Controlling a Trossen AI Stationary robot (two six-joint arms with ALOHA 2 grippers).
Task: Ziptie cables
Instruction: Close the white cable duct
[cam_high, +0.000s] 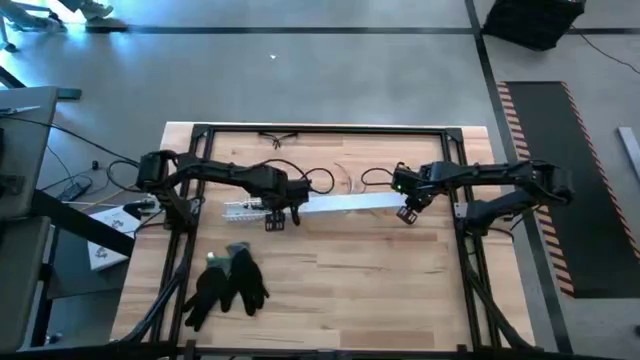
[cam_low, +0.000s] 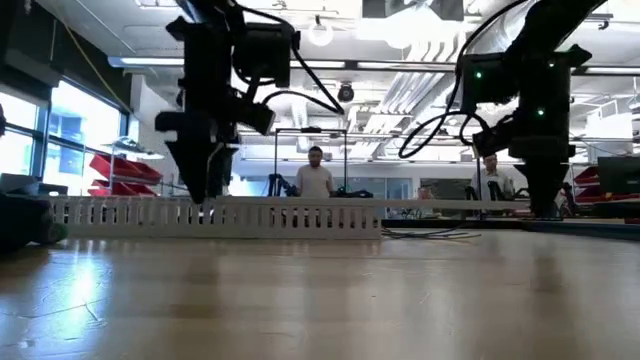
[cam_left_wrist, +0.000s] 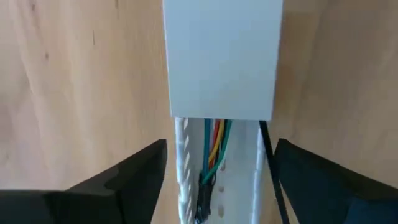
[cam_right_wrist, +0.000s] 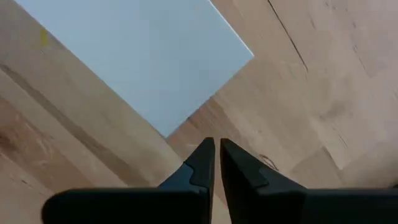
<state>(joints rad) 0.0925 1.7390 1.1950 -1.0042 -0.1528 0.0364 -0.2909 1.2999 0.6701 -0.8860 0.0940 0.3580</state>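
Now the left pincer (cam_left_wrist: 214, 180) hangs wide open, empty, straddling the white channel (cam_left_wrist: 222, 59); the cables (cam_left_wrist: 214, 146), thin, light and floppy, lie between its fingers, best pinched as one bunch. Right pincer (cam_right_wrist: 216, 163) sits closed, empty, beside the channel's far end.

— How many arms over the worktop (cam_high: 330, 290)?
— Two, each with one claw: left claw (cam_high: 282, 217), right claw (cam_high: 408, 209).
— Channels?
— One white slotted channel (cam_high: 330, 205), one cover on it.
— Gloves?
— Two black gloves (cam_high: 228, 282).
— People in the room?
— Two people (cam_low: 316, 172).
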